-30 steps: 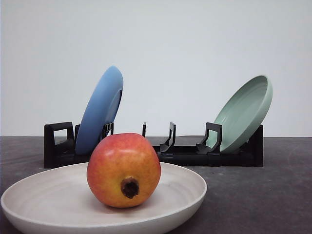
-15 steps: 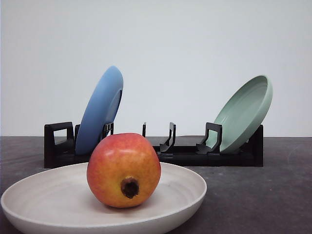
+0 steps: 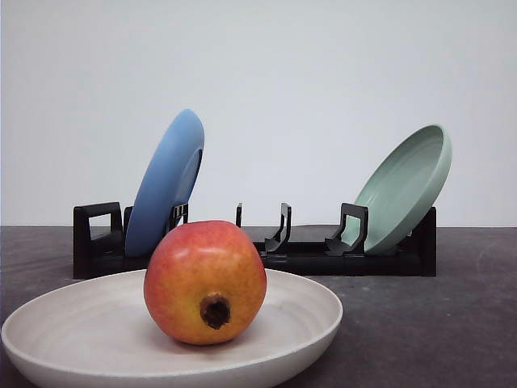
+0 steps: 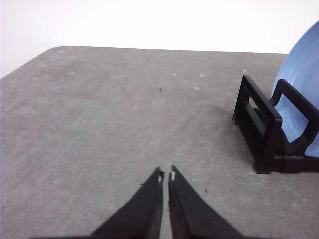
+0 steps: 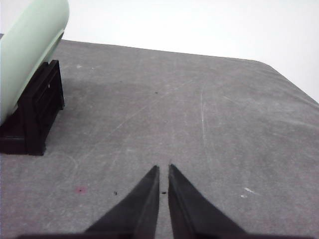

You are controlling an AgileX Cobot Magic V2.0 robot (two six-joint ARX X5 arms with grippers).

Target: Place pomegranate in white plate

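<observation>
We see the pomegranate resting inside the white plate, which sits at the near edge of the tabletop. The fruit lies a little right of the plate's middle, its dark stub turned toward the front camera, and nothing is touching it. We judge the placing done.

Our left gripper hovers over bare tabletop with its jaws together, holding nothing. The black rack with the blue plate leaning in it stands off to one side of it. Our right gripper is likewise over bare tabletop, jaws together and empty, with the other end of the rack and the green plate near it. In the front view the rack runs across the tabletop behind the white plate, the blue plate toward its left end and the green one at its right.

What could still go wrong is small. The fruit is round and the plate shallow, so we think a knock to the plate or the tabletop could set it rolling toward the rim. Each arm also sits close to a leaning plate; a careless sideways swing could clip the rack and tip one out.
</observation>
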